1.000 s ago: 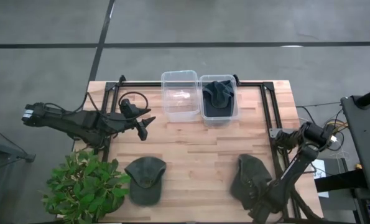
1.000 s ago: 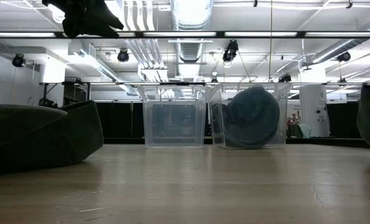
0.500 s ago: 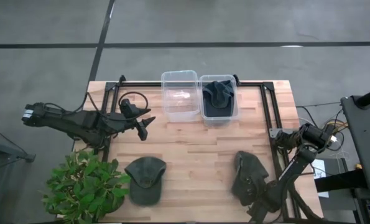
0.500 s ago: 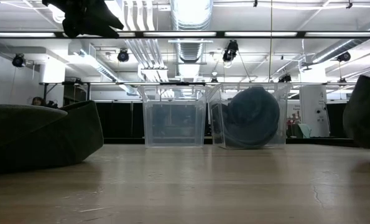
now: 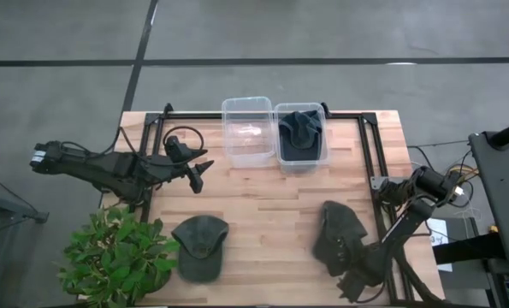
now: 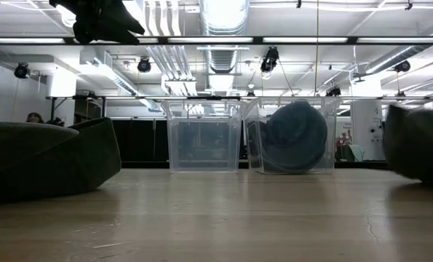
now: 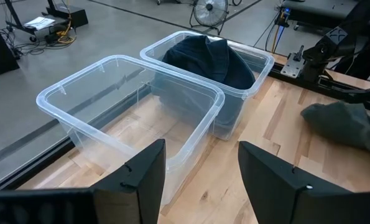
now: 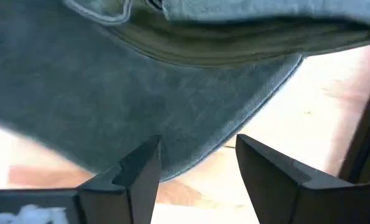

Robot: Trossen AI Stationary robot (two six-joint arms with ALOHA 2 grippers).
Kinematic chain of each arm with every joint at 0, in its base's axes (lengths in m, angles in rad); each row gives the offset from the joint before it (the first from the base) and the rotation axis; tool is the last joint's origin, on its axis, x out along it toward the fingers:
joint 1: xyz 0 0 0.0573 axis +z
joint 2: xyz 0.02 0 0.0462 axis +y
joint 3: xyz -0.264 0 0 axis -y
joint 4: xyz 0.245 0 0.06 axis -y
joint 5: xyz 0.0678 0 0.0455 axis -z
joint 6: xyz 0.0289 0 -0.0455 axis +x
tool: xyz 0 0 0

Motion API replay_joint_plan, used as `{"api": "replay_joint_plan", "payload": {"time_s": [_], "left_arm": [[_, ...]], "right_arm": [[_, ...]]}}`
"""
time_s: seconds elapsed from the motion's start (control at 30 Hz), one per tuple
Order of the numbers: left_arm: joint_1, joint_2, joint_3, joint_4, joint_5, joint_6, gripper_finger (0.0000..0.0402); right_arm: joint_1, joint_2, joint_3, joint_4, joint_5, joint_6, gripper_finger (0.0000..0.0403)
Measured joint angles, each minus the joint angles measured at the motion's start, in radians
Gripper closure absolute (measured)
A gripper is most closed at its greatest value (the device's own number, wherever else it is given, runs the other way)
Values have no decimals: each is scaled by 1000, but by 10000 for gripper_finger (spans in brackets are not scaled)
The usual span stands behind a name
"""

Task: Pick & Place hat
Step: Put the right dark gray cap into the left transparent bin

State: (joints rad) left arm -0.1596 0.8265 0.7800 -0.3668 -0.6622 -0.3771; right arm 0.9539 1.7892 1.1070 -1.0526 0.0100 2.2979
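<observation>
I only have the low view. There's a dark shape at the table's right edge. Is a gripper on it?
Observer: That's a hat. The right gripper is right at it, open, with the brim showing between its fingers.
Operator: And the left arm?
Observer: The left gripper hangs over the table's left rear, open and empty, facing the bins.
Operator: Anything beside the left-hand hat?
Observer: A potted plant stands just off the table's left front corner, next to the other hat.

No text, label, brand, number or sign can be read in any view. The hats, the clear bins, the table and the arms show no legible markings, and the far room equipment is too small to make out any lettering.
</observation>
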Motion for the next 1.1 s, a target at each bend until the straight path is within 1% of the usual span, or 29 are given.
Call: {"api": "replay_joint_plan", "payload": {"time_s": [0.13, 0.2, 0.4, 0.63, 0.93, 1.1], "left_arm": [[0, 0, 0, 1, 0, 0, 207], [0, 0, 0, 1, 0, 0, 207], [0, 0, 0, 10, 0, -1, 207], [0, 0, 0, 12, 0, 0, 207], [0, 0, 0, 13, 0, 14, 207], [0, 0, 0, 13, 0, 17, 207]], "right_arm": [[2, -23, 10, -65, 72, -7, 199], [0, -36, 9, -84, 87, -19, 199], [19, -62, 13, -107, 88, 21, 200], [26, -77, 27, -115, 97, 29, 200], [30, -77, -6, -109, 97, 40, 200], [30, -75, -58, -17, 110, 44, 199]]}}
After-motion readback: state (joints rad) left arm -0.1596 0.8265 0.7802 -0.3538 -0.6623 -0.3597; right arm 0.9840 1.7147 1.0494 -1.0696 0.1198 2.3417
